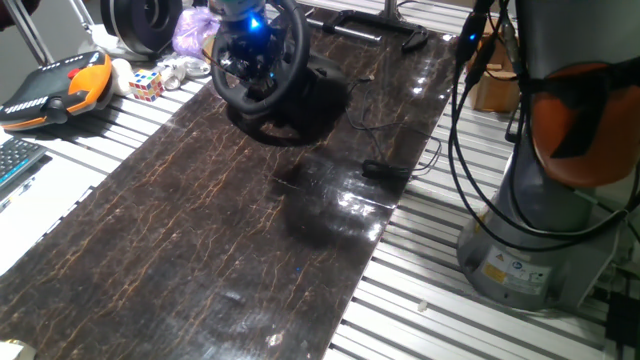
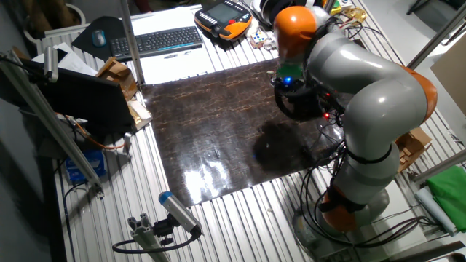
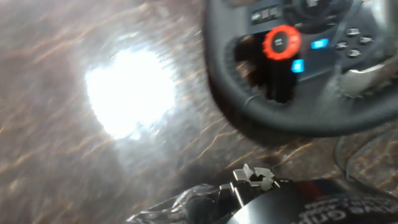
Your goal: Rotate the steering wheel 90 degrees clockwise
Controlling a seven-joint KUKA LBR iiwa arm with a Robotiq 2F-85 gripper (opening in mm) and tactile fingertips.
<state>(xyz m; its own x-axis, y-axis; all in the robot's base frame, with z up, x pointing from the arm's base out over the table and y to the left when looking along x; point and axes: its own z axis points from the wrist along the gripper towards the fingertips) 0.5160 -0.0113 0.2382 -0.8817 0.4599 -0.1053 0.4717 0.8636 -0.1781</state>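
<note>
The steering wheel [image 1: 262, 70] stands tilted on its base at the far end of the dark marbled counter [image 1: 200, 230], and the gripper [image 1: 245, 45] sits just outside its rim, probably to get purchase for the clockwise turn. Whether the fingers are spread or pressed together I cannot tell, as no view shows them clearly. No containers show on the counter.

We see the steering wheel [image 1: 262, 70] standing tilted on its black base at the far end of the dark marbled surface [image 1: 200, 230]. Its thick black rim is round. In the hand view, the hub carries a red round knob [image 3: 281, 42] with small blue-lit buttons [image 3: 319, 43] beside it.
</note>
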